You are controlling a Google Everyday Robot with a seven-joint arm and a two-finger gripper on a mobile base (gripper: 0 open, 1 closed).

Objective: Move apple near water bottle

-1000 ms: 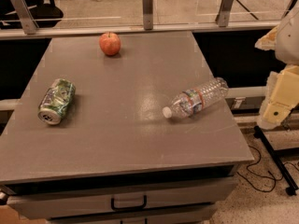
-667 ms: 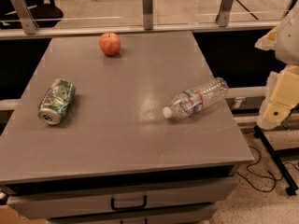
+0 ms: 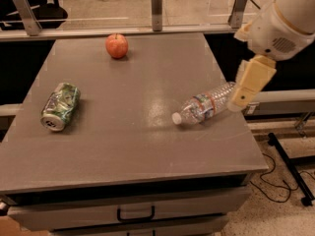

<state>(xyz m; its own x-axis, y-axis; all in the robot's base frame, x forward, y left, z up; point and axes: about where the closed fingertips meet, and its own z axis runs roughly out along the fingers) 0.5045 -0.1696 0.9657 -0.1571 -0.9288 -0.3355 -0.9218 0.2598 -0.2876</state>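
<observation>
The apple [image 3: 116, 45] is red-orange with a short stem and sits at the far middle of the grey table [image 3: 128, 146]. The water bottle [image 3: 204, 104] lies on its side near the table's right edge, with its white cap pointing to the front left. My gripper [image 3: 246, 85] hangs from the white arm [image 3: 280, 21] at the table's right edge, just above the bottle's base end. It is far from the apple and holds nothing that I can see.
A crushed green can [image 3: 60, 106] lies on the left side of the table. A glass rail with metal posts [image 3: 156, 1] runs along the far edge. A drawer handle [image 3: 135, 214] is below the front. Cables and a stand base [image 3: 290, 176] lie on the floor to the right.
The arm and gripper have moved left, from beside the table to over its right edge by the bottle. The apple, the bottle and the can have not moved.
</observation>
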